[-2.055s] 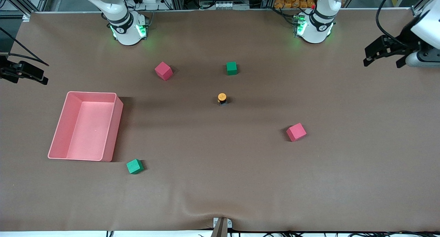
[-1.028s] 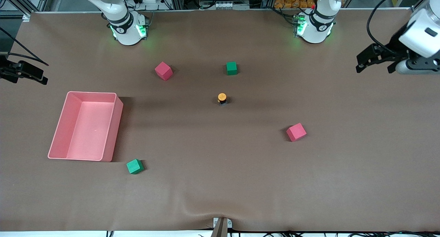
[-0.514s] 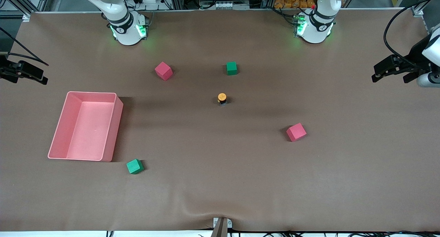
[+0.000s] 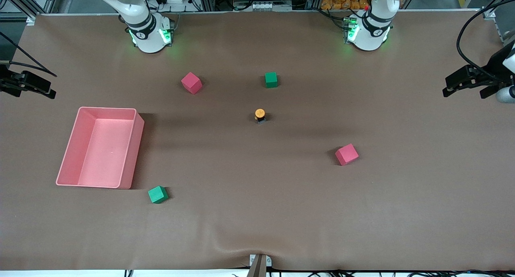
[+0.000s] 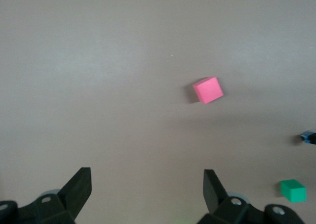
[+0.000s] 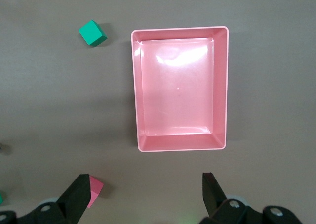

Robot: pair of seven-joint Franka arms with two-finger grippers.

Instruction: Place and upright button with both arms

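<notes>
The button (image 4: 260, 115) stands upright near the middle of the table, with its orange cap on top of a dark body. A sliver of the button (image 5: 308, 137) shows at the edge of the left wrist view. My left gripper (image 4: 462, 90) hangs open over the left arm's end of the table, far from the button, and nothing lies between its fingers (image 5: 146, 177). My right gripper (image 4: 34, 91) waits open over the right arm's end, also holding nothing (image 6: 145, 179).
A pink tray (image 4: 132, 148) (image 6: 134, 90) lies toward the right arm's end. Red cubes (image 4: 191, 83) (image 4: 347, 154) and green cubes (image 4: 271, 79) (image 4: 157, 194) are scattered around the button. The left wrist view shows a red cube (image 5: 208, 90) and a green cube (image 5: 293, 190).
My left gripper has swung outward toward the left arm's end of the table and dropped a little in the front view. The right arm, button and cubes have not moved.
</notes>
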